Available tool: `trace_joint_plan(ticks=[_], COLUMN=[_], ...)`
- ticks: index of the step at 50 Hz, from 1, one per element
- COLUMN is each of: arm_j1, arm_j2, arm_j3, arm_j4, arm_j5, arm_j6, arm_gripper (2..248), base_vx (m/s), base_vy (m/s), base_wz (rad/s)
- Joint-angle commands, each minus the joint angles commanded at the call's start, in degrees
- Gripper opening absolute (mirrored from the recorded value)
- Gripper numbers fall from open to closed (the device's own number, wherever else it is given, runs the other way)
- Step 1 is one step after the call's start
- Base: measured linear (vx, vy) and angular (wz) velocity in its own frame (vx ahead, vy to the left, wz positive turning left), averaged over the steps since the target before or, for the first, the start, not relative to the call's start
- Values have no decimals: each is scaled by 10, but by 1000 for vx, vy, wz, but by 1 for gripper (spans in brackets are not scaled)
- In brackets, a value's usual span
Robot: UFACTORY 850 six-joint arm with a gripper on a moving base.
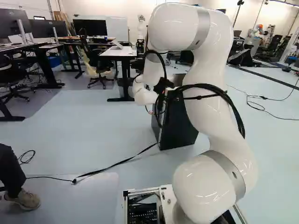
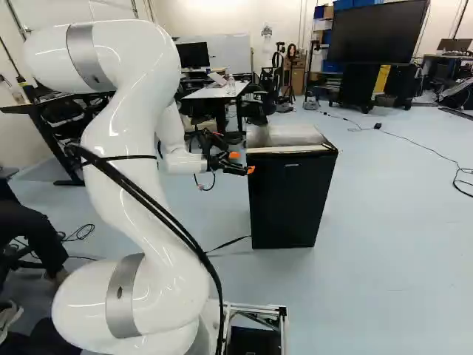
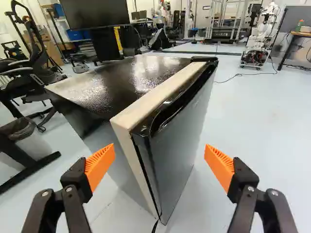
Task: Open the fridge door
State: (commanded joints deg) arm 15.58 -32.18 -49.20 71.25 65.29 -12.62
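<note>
We have the small black fridge (image 2: 288,200) standing on the floor (image 2: 384,244), just right of the middle of the right base view and near the centre of the left base view, with its door (image 3: 182,145) looking shut. Our fingers (image 3: 220,167) are released and spread wide in the wrist view, one to each side of the near corner, with nothing gripped between them

What could cost us most is closing from here: we would likely pinch fridge body and door together, or slide off the flat faces, because the door's free edge lies nearly flush with the pale strip (image 3: 143,94) behind it. The dark recess (image 3: 167,116) along the door's top seems the better hold, but a fingertip set too shallow could slip out when the seal resists

The dark hinge piece (image 3: 204,58) seems to sit at the far end, so we would need to swing in an arc; a straight pull might drag or tip so light-looking a body. The wire loop (image 2: 207,186) hanging under the wrist at the middle of the right base view could snag on the corner, and the cable (image 1: 117,162) in the lower left of the left base view could catch if we drive
</note>
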Motion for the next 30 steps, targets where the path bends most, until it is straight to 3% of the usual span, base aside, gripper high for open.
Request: trace_joint_plan(ticks=[30], arm_j1=[-7], arm_j2=[-4], arm_j3=[-6], arm_j4=[1], arm_j5=[0], arm_j6=[0], arm_gripper=[247], base_vx=[0], base_vy=[0], base_wz=[0])
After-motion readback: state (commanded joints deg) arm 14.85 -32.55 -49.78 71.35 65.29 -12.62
